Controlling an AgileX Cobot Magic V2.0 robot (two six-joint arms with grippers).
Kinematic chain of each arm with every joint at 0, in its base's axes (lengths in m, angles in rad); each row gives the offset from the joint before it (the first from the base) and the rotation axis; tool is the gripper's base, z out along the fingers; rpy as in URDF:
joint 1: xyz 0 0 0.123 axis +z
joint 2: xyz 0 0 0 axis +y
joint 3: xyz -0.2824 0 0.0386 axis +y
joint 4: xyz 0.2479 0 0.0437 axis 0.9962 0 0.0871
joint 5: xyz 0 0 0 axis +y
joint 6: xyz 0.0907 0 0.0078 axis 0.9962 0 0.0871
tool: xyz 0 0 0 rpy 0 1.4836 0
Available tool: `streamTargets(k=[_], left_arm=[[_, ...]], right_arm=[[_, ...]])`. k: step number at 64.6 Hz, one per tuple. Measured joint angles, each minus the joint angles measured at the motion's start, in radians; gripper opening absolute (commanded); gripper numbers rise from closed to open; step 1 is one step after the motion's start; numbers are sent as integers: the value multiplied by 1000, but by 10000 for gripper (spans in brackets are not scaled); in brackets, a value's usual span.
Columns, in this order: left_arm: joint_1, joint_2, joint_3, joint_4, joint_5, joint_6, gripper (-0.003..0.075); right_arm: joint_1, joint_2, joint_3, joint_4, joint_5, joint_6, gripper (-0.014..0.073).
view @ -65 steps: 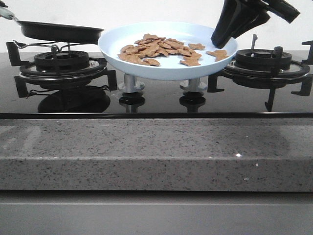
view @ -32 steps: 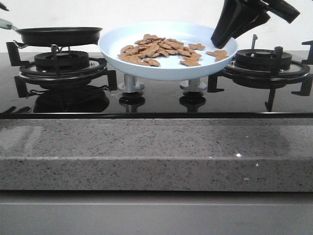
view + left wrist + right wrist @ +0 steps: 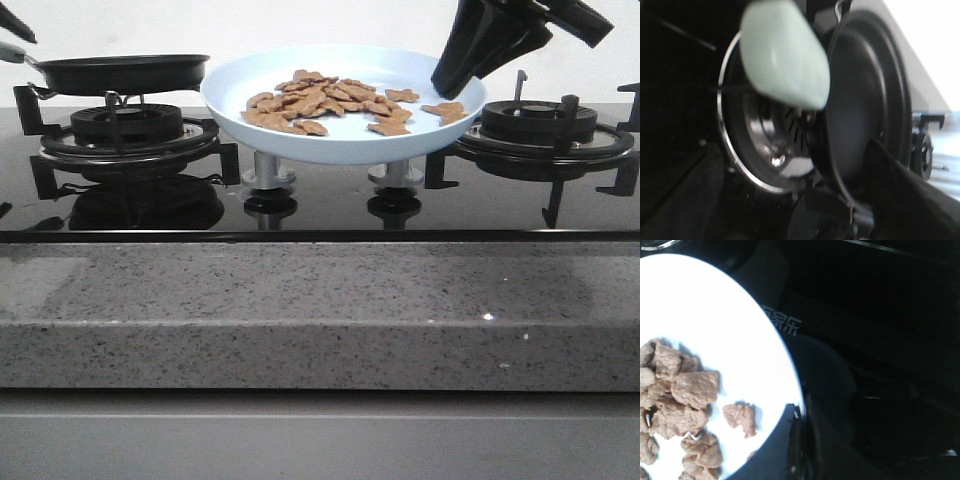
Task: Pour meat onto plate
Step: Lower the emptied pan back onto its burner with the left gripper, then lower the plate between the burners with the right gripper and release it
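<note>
The pale-blue plate [image 3: 240, 80] hangs level above the hob's middle, with the meat [image 3: 330, 100] spread over it as reddish-brown pieces. My right gripper [image 3: 452, 82] is shut on the plate's right rim. In the right wrist view one finger [image 3: 775, 450] lies over the plate [image 3: 715, 315] edge beside the meat [image 3: 685, 400]. The black frying pan [image 3: 120, 72] rests on the left burner, its pale-green handle [image 3: 10, 50] at the far left. My left gripper [image 3: 15, 22] sits just above that handle, open [image 3: 795, 200], holding nothing; the handle [image 3: 785, 55] is blurred ahead of it.
Two metal knobs [image 3: 268, 170] stand under the plate. The right burner's black grate [image 3: 545, 130] is just right of the plate. A grey granite counter edge [image 3: 320, 310] runs along the front of the glossy black hob.
The frying pan came down from a slight tilt and now sits level on the left burner. My left gripper has shifted a little off the handle. Plate and right gripper have not moved.
</note>
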State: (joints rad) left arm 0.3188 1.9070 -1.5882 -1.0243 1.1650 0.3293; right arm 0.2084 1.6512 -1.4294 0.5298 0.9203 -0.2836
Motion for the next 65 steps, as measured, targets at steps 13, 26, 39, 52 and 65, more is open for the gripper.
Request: streamTargets(k=[13, 26, 39, 52, 65], left_arm=[[-17, -37, 0, 55, 34, 0, 48], [-36, -71, 0, 76, 44, 0, -20], [-53, -149, 0, 136, 9, 3, -20], [-146, -322, 27, 339, -120, 8, -20], [-291, -538, 174, 523, -331, 1, -20]], right_arm=[[0, 0, 0, 0, 0, 0, -60], [0, 0, 0, 0, 0, 0, -60], [0, 0, 0, 0, 0, 0, -60], [0, 0, 0, 0, 0, 0, -60], [0, 0, 0, 0, 0, 0, -60]])
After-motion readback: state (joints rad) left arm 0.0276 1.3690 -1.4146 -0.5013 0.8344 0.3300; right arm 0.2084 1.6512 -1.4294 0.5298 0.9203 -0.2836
